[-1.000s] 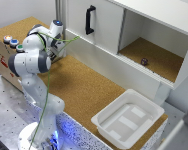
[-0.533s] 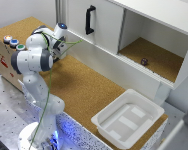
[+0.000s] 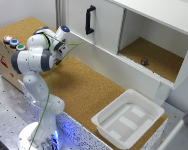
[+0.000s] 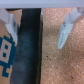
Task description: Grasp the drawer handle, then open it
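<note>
The drawer handle [image 3: 89, 20] is a slim black vertical bar on the white drawer panel [image 3: 104, 30] at the back of the exterior view. My gripper [image 3: 65, 50] hangs over the cork tabletop to the exterior view's left of the cabinet, below the handle and well apart from it. In the wrist view my gripper [image 4: 37, 31] is open and empty, with both fingertips [image 4: 63, 33] wide apart. Below them are cork, a dark gap and a printed cardboard box [image 4: 6, 50]. The handle is not in the wrist view.
A white plastic tub [image 3: 126, 118] sits at the front right of the cork table [image 3: 89, 90]. An open cabinet compartment holds a small dark object [image 3: 143, 61]. A cardboard box with coloured buttons [image 3: 12, 42] stands at the left. A green cable [image 3: 50, 85] runs along the arm.
The arm has moved the gripper a little to the exterior view's right, toward the cabinet. The gripper stays open and the drawer panel has not moved.
</note>
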Controlling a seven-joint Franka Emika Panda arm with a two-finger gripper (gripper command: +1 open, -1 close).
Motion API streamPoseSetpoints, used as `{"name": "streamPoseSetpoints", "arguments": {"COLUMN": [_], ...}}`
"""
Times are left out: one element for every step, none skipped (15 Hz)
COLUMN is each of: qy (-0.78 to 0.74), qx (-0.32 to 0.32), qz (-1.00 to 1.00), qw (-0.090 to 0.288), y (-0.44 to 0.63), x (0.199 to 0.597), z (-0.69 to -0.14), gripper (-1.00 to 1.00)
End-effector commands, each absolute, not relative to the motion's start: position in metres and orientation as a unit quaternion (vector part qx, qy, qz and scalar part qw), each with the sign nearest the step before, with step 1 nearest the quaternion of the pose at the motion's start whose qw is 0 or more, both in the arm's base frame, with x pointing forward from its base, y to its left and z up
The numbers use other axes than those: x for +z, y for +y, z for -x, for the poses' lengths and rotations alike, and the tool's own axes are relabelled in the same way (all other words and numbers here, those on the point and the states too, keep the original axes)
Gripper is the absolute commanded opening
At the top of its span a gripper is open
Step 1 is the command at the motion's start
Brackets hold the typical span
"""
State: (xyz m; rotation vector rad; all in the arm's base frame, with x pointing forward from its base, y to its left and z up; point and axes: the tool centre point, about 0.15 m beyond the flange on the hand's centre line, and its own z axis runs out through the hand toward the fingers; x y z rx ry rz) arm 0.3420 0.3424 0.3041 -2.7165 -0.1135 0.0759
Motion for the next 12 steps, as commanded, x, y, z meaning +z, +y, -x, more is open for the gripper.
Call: {"name": "streamPoseSetpoints", "arguments": {"qy": [-0.041,-0.041,-0.039,-0.036,-0.029,-0.023,-0.02,-0.016,-0.007,0.0,0.002,0.003], "qx": [-0.001,-0.001,-0.003,-0.002,0.0,0.001,-0.001,-0.007,-0.004,0.0,0.002,0.005], "qz": [0.972,0.973,0.973,0.974,0.974,0.973,0.972,0.97,0.97,0.968,0.967,0.967], "qw": [0.232,0.228,0.227,0.225,0.226,0.228,0.235,0.241,0.243,0.25,0.253,0.255], "y": [0.345,0.344,0.34,0.336,0.331,0.325,0.318,0.309,0.301,0.288,0.279,0.271], "x": [0.297,0.298,0.298,0.298,0.297,0.296,0.296,0.297,0.296,0.294,0.292,0.291], "z": [-0.339,-0.338,-0.337,-0.336,-0.335,-0.336,-0.336,-0.336,-0.337,-0.338,-0.337,-0.337], "gripper": [-1.0,-1.0,-1.0,-1.0,-1.0,-1.0,-1.0,-1.0,-1.0,-1.0,-1.0,-1.0]}}
